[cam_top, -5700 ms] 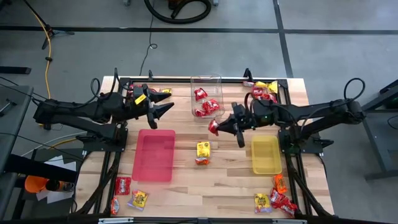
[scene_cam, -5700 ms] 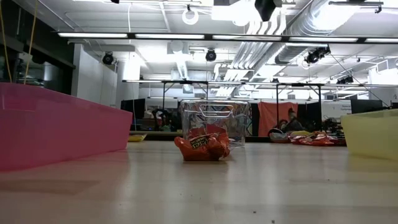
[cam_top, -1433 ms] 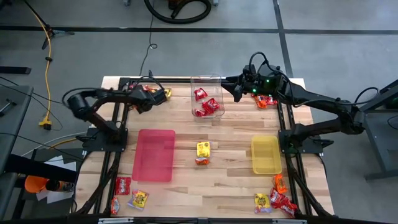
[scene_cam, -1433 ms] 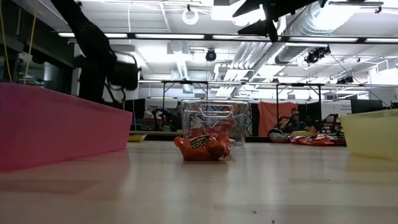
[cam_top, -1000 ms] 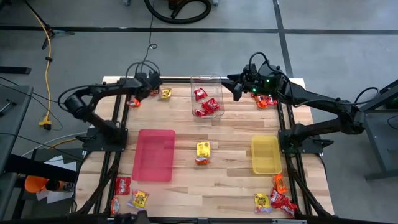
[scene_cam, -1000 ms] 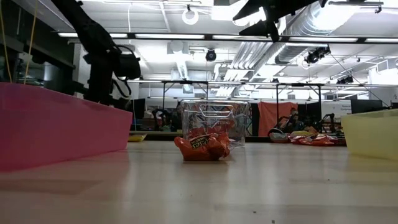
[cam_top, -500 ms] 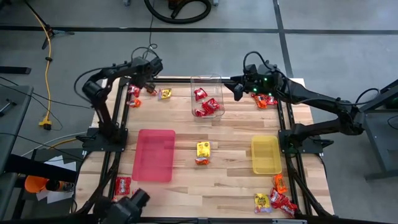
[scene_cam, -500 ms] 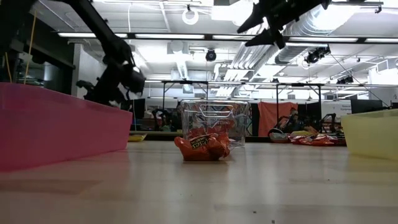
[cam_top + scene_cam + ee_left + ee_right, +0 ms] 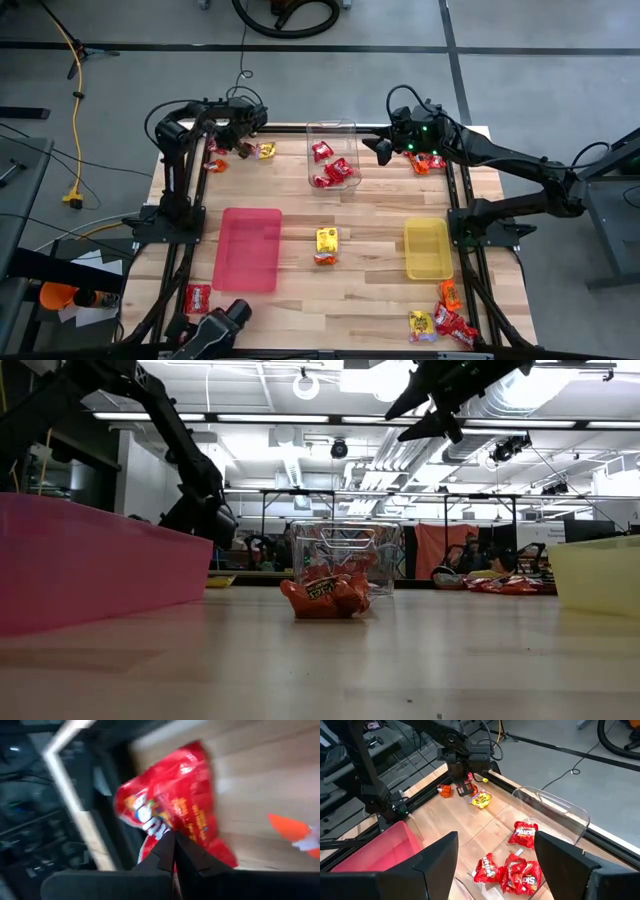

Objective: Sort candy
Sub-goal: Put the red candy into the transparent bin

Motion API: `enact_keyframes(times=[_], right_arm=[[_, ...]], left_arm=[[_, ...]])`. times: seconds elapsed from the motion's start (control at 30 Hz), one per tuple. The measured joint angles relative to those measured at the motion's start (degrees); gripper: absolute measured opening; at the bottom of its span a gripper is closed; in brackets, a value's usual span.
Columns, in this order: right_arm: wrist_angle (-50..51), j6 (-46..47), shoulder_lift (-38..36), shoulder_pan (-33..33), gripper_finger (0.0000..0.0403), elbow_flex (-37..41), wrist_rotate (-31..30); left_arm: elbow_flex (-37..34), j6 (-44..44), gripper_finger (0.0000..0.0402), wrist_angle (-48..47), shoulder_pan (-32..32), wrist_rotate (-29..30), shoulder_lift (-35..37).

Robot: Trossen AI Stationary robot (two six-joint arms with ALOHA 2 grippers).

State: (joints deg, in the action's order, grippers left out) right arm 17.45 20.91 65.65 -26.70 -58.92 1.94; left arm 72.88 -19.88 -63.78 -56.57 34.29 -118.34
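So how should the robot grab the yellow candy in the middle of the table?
Probably straight from above, pinching across the narrow sides of the yellow candy. It lies flat on the table with an orange packet right beside one end, so avoid that end.

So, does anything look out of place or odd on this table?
Mildly: a few red candies lie in the clear tub, while the pink tray and yellow tray sit empty. Nothing looks spilled or damaged.
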Motion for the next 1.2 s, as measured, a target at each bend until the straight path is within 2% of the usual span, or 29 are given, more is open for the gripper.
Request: enact_keyframes(times=[0.1, 0.23, 0.47, 0.57, 0.7, 0.87, 1.2], right_arm=[[0.0, -0.37, 0.0, 0.0, 0.0256, 0.0, 0.04], [-0.08, -0.37, 0.0, 0.0, 0.0256, 0.0, 0.04], [-0.11, -0.39, 0.0, 0.0, 0.0256, 0.0, 0.04], [-0.11, -0.33, 0.0, 0.0, 0.0256, 0.0, 0.03], [-0.13, 1.51, 0.0, 0.0, 0.0256, 0.0, 0.02], [-1.77, 3.13, 0.0, 0.0, 0.0256, 0.0, 0.04], [-6.94, 7.86, 0.0, 0.11, 0.0256, 0.0, 0.12]], left_arm=[[-0.02, -0.16, 0.0, -0.24, 1.38, -5.59, 0.23], [-0.12, -0.51, 0.0, -2.4, 4.79, -9.28, 0.97], [-0.19, -2.45, 0.0, -2.59, 13.36, -19.08, 4.86], [-0.2, -4.89, 0.0, -1.81, 18.3, -21.14, 6.92], [-0.37, -7.42, 0.0, -0.09, 25.38, -21.71, 8.77], [-4.75, -9.59, 0.0, 5.36, 31.93, -21.4, 13.95], [-15.08, -15.27, 0.0, 10.01, 33.38, -15.31, 38.61]])
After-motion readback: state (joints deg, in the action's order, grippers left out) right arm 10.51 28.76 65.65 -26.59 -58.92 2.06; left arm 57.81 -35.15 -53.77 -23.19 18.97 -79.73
